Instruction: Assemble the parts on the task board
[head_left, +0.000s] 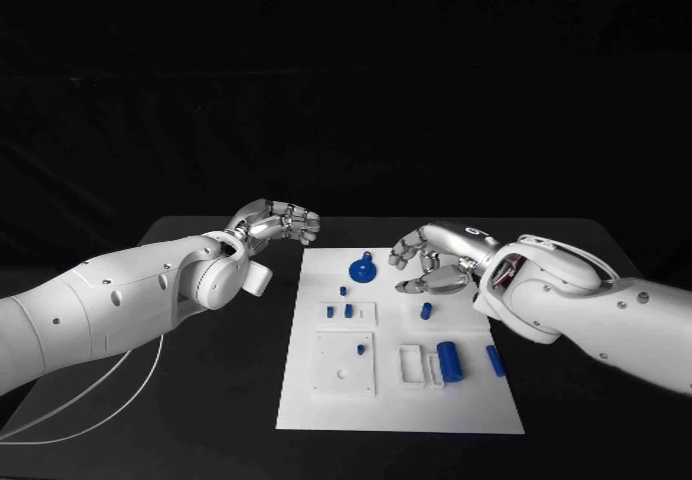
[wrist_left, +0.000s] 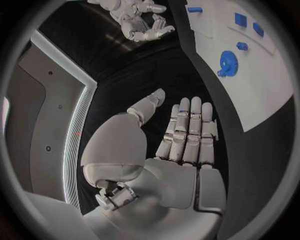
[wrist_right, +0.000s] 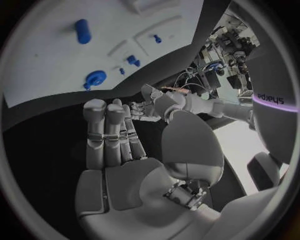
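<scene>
Task board lay mid-table, white plate on the black table. Left hand hung just off the board's far-left corner, over bare table, not touching it; fingers apart and nearly straight in the left wrist view, nothing in them. Right hand hovered over the board's far end, fingers spread and bent downward, empty too. Blue gear sat on the board near the far edge, well below the right hand's fingertips; they didn't touch. Small blue pegs stood nr the board's middle, another peg beside them toward the right arm. Blue cylinder lay on the near-right part of the board, thin blue bar beside it at the board's right edge.
</scene>
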